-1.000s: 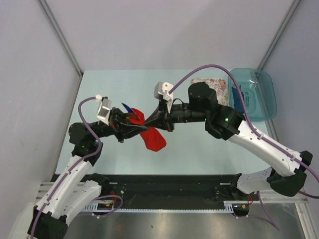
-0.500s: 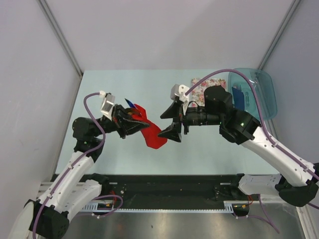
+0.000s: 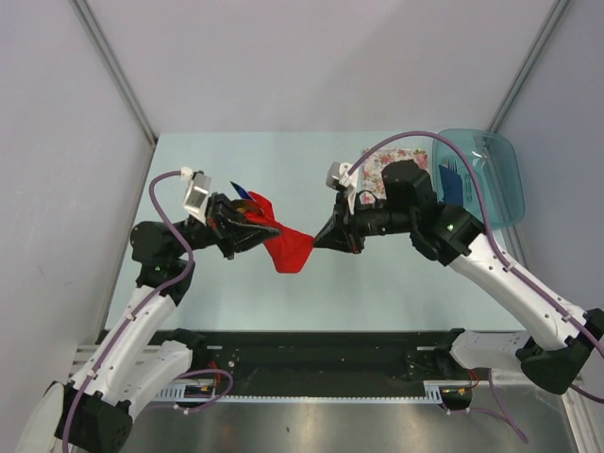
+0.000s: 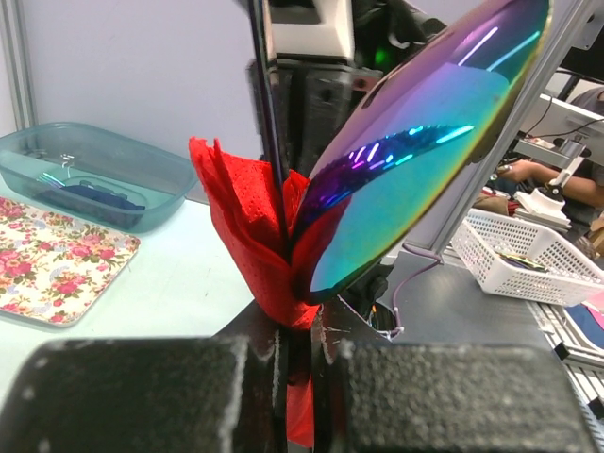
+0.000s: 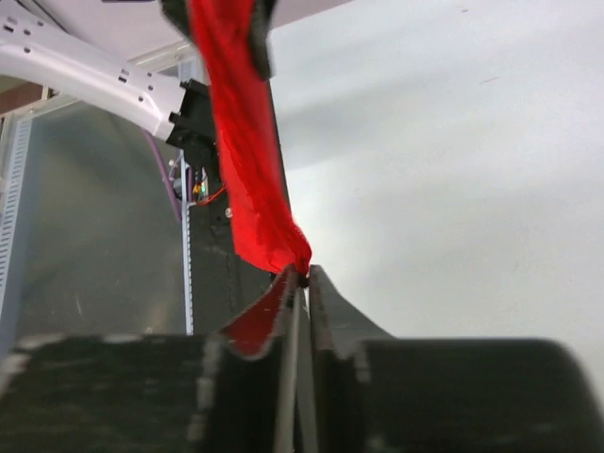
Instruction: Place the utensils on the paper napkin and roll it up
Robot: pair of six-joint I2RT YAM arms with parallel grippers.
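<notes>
The red paper napkin [image 3: 286, 248] hangs in the air above the table, stretched between my two grippers. My left gripper [image 3: 247, 232] is shut on its upper left end, bunched round the utensils. In the left wrist view the napkin [image 4: 241, 222] wraps a shiny iridescent spoon head [image 4: 425, 142] and a dark slim handle [image 4: 268, 113], both sticking out past my left gripper [image 4: 304, 326]. My right gripper [image 3: 321, 241] is shut on the napkin's lower right tip. In the right wrist view the napkin [image 5: 243, 160] runs up from my right gripper [image 5: 304, 276].
A white square with pink floral print [image 3: 389, 164] lies at the back right, and shows in the left wrist view [image 4: 57, 260]. A teal plastic tub [image 3: 483, 177] with blue items stands beside it, in the table's back right corner. Grey walls enclose the table.
My right gripper, open and apart from the napkin half a second ago, has closed on its lower tip. The napkin now stretches between both grippers. My left gripper shifted slightly.
</notes>
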